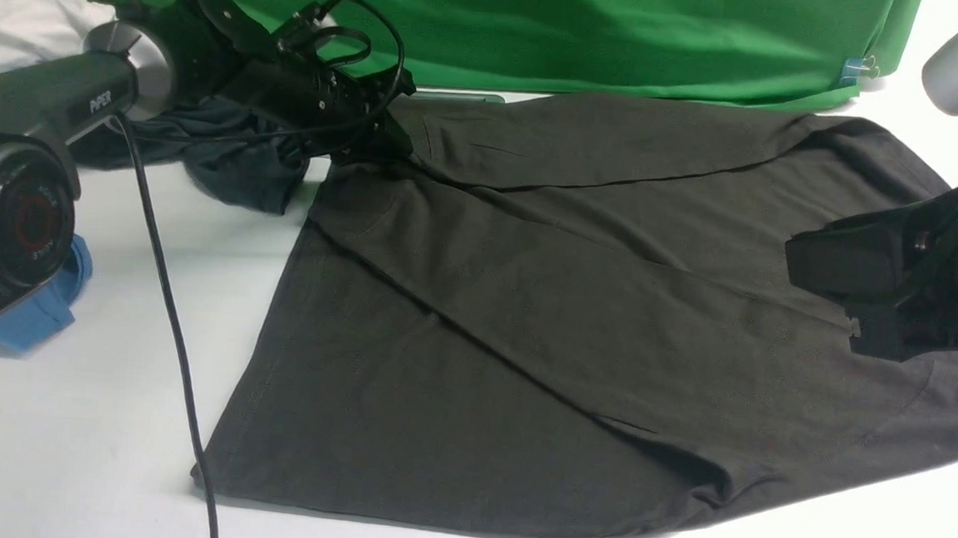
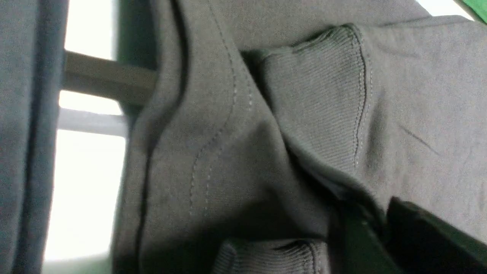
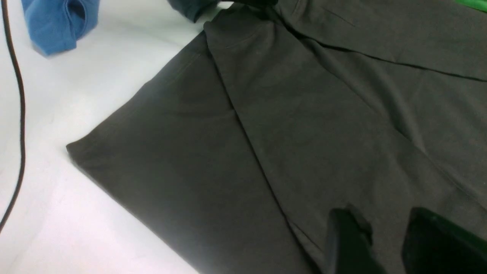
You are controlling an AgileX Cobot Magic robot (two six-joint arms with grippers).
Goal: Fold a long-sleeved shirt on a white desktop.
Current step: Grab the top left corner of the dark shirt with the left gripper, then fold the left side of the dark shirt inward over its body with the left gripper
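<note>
surroundings: bluish-charcoal garment (image 1: 236, 167) bunched just beside the shirt's far left corner; blue cloth (image 1: 36, 308) under the left arm; green backdrop (image 1: 585, 34) behind.
in the way: black cable (image 1: 169, 308) trails across the white desktop (image 1: 61, 443), past the near hem corner.
long-sleeved shirt (image 1: 526, 322): spread flat on the desktop, a sleeve lying across the body.
left gripper (image 1: 366, 141): low at the far left corner, claw narrow, pinching fabric by a ribbed cuff.
right gripper (image 3: 384, 217): hovers over the shirt's right side, claw partly open, empty.

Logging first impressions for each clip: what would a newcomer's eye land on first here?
The large dark long-sleeved shirt, spread across the white desktop with a sleeve folded diagonally over it. Next come the left claw, low at the shirt's far left corner, and the bright green backdrop behind.
</note>
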